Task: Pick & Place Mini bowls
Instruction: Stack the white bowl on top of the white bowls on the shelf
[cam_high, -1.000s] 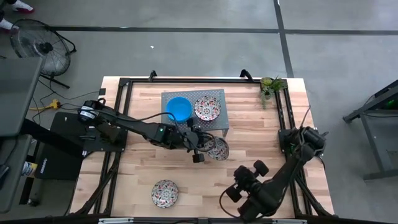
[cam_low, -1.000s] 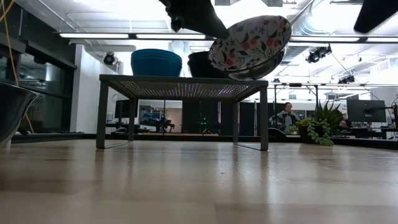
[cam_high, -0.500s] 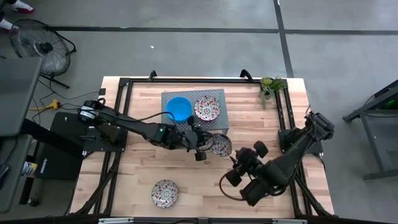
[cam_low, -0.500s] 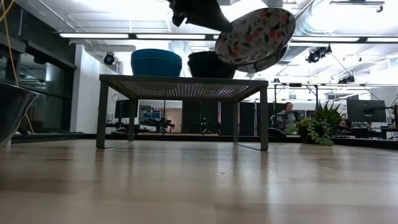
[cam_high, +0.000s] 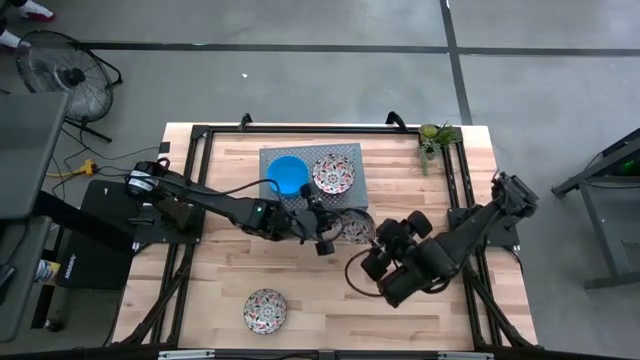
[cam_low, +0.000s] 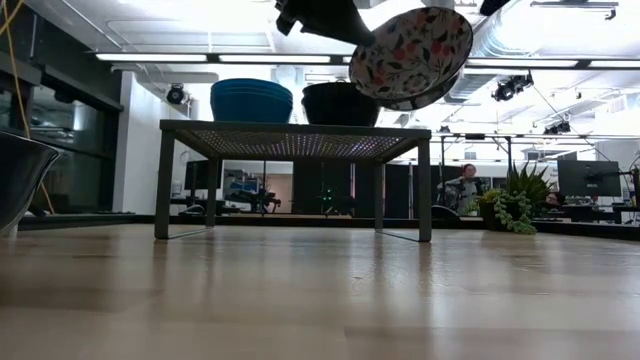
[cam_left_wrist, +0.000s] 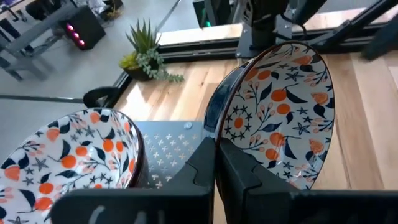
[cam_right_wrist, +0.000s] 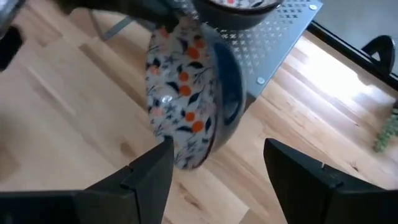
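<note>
Gripping a floral mini bowl (cam_high: 357, 227) by its rim, the left hand (cam_high: 328, 235) holds it tilted in the air just off the grey stand's (cam_high: 352, 193) near right corner. On that stand sit a blue bowl (cam_high: 289, 173) and another floral bowl (cam_high: 332, 173). With fingers spread, the right hand (cam_high: 386, 238) hovers just right of the held bowl. A third floral bowl (cam_high: 265, 309) lies on the desk (cam_high: 400, 170) near the front. No writing is legible.

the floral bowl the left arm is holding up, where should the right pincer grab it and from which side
Probably the free rim of the white floral-patterned mini bowl, opposite where the left pincer clamps it. The bowl hangs tilted on edge beside the grey perforated metal stand, so that rim faces the open right pincer. Come in from the right arm's side, one finger inside, one outside.
</note>
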